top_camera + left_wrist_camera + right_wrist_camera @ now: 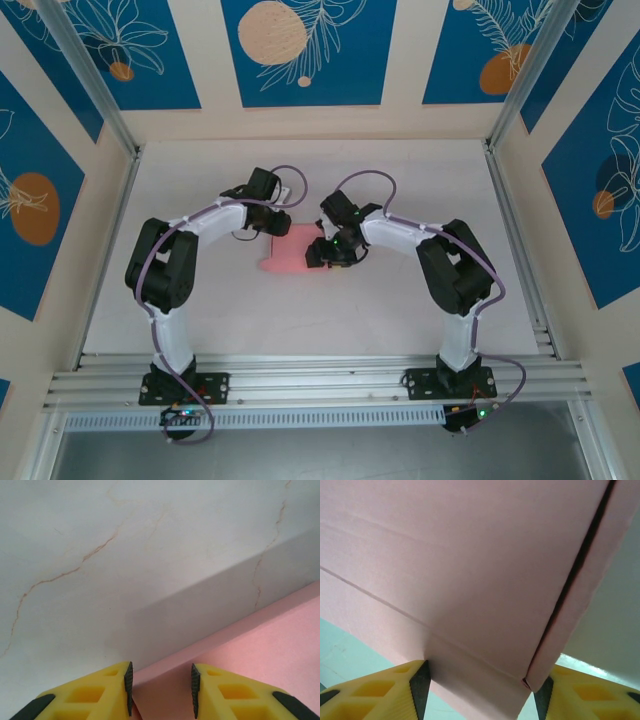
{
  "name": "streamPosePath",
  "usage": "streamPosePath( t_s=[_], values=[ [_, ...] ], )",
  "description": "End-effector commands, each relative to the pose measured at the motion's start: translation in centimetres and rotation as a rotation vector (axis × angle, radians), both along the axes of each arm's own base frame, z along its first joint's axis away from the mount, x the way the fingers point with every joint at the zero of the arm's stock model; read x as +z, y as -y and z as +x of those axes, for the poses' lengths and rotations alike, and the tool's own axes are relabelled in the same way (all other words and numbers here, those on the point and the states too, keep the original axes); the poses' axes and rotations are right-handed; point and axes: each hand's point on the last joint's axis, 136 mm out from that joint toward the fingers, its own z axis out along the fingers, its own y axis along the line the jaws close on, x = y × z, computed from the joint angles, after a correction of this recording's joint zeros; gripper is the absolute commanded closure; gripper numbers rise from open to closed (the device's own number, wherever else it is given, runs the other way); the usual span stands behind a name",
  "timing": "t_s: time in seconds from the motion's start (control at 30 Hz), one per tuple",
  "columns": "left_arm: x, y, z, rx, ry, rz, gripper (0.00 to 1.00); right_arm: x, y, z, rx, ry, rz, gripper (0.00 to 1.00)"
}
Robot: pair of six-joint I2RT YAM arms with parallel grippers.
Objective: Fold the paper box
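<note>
Two bases point(183, 385) are bolted to the rail point(320, 380) at the near edge, each with a small green light. From there the arms point(165, 270) bend inward and meet mid-table, one on each side of the box point(285, 255). It lies pink on the white table point(420, 170), near the middle. That pincer stance reads as a two-handed fold, with one side steadying while the other works a flap.

The right gripper point(482, 692) comes at the box's right end. Its wrist view has a folded pink part of the box point(470, 570) between the yellow fingers. Creases run across the card, and a dark slit marks where one panel overlaps another. The jaws stand about half wide. The left pad looks to touch the card and the right pad is just beside its corner, so I cannot tell whether it grips.

The left gripper point(162, 687) hangs low over the box's far edge point(260, 650). Its jaws are narrow but apart, with pink card in the gap and nothing visibly pinched. It is likely set to pin or lift that edge.

Beyond, the walls point(300, 50) carry blue panels with white leaf outlines and orange discs. No brand, label or writing can be read.
</note>
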Motion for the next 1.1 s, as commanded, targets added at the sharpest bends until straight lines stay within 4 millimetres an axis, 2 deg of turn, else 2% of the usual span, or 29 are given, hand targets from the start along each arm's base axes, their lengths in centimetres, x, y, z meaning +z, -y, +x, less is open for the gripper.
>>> streamPosePath(
  t_s=[0.0,0.23,0.5,1.07],
  values=[
    [-4.9,-0.4,-3.7,-0.002,-0.181,0.06,0.66,-0.4,0.4,-1.1,-0.005,-0.001,-0.038,0.43],
    [-5.1,-0.5,-3.7,-0.003,-0.188,0.069,0.66,-0.5,1.5,-1.5,-0.008,0.033,-0.071,0.44],
    [-5.1,-0.7,-3.7,-0.002,-0.19,0.086,0.66,-0.8,1.5,-1.8,-0.002,0.037,-0.059,0.5],
    [-5.1,-1.2,-3.7,-0.001,-0.188,0.113,0.66,-1.1,2.6,-2.7,-0.013,0.05,-0.093,0.54]
  ],
)
